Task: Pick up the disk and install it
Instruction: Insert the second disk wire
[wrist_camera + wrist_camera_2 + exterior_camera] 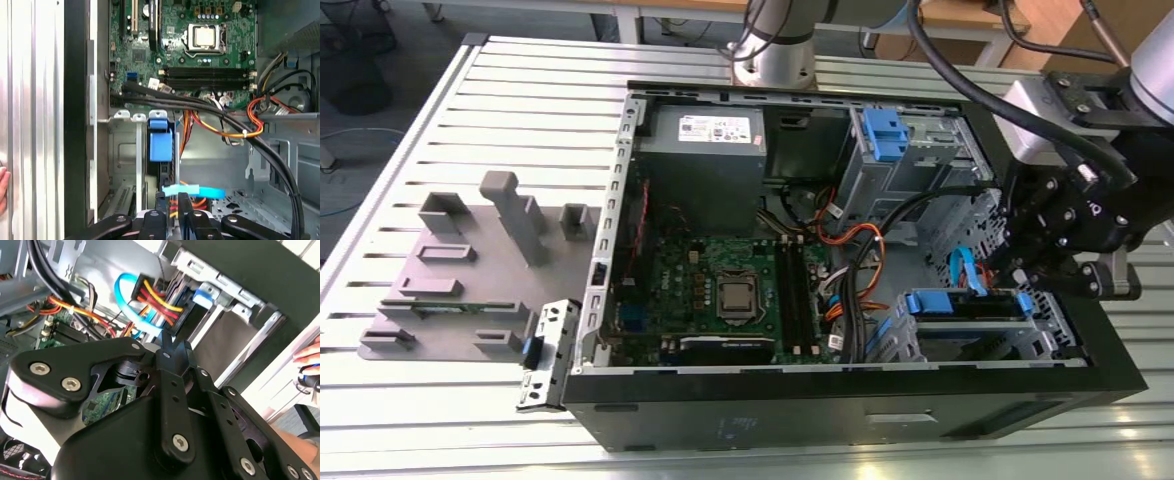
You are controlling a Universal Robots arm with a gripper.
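The disk (970, 305) just beside end effector (1027, 285) (in cage)

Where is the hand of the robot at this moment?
In the exterior view, the hand is at the view's right, inside the open computer case, just above the drive cage with the blue handle and beside the blue cable.

Matt black metal on the gripper (172, 347) links, with bright steel screw heads. Bare grey sheet metal for the computer case (720, 425) interior, glossy blue plastic on the drive cage handle (160, 142), smooth rubbery sheathing on the black cables (200, 106). Ribbed, brushed aluminium across the table (427, 400), matt grey plastic for the fixture tray (447, 290).
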